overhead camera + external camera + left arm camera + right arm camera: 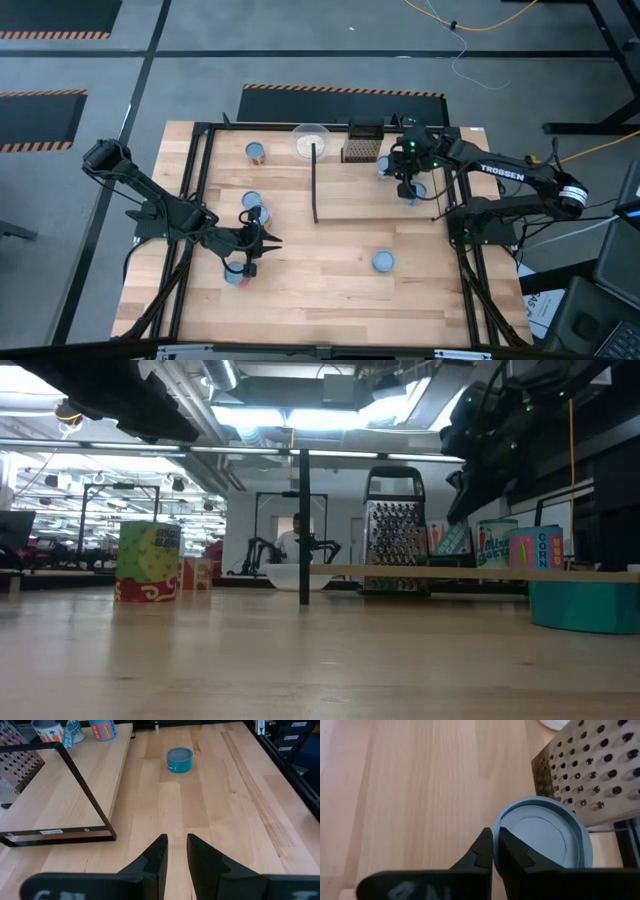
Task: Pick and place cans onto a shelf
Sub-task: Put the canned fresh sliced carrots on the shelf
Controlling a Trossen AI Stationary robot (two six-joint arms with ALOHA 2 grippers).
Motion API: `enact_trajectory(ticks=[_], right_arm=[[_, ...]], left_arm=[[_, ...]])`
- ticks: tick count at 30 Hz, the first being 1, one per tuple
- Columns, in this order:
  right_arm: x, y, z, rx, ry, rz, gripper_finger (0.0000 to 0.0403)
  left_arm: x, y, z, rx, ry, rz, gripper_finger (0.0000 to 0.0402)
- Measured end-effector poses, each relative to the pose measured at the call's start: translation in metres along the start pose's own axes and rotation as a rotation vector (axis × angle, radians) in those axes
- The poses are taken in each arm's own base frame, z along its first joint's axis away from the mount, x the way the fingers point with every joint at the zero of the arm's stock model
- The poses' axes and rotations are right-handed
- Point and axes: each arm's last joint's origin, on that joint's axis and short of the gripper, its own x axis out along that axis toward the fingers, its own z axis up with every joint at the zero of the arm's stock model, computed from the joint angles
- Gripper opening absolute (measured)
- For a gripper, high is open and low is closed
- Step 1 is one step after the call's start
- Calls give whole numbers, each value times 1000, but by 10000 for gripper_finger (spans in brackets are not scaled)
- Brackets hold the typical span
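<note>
- Cans sit in several spots: short round tins with pale blue-silver tops. 2 [386,166] [414,191] stand on the shelf [370,195] at its end near the box grater [361,146].
- 1 can [256,152] stands alone on the table [330,290] beside the whitish bowl [310,140]. Another [383,262] lies well apart on open wood, showing a teal side wall in the left wrist view [179,760].
- 2 more [251,201] [259,214] stand touching, near the left arm. 1 [236,272] sits just under the left tool [262,241].
- In the low view 1 can [149,562] wears a green label with a red band at its base.
- Shelf: a pale wooden board raised on a thin black bar [315,185] along 1 short edge.
- Right tool [410,182] hovers over the shelf, fingers pinched on the rim of a tilted can. In the right wrist view [495,851] its tips lie at the rim of a can top [543,832], next to the grater's perforated face.
- Left tool fingers stand slightly parted and empty over bare table.
</note>
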Motion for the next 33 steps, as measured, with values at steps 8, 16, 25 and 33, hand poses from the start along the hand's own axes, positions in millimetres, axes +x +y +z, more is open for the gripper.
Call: enact_trajectory(ticks=[8,16,25,33], right_arm=[[12,-2,-1,6,19,26,20],[25,-5,-2,-6,56,52,20],[25,-4,-3,-5,64,53,29],[25,-4,-4,-4,69,54,51]], left_arm=[[0,0,0,3,0,0,66],[0,0,0,4,0,0,66],[0,0,0,4,0,0,66],[0,0,0,4,0,0,66]])
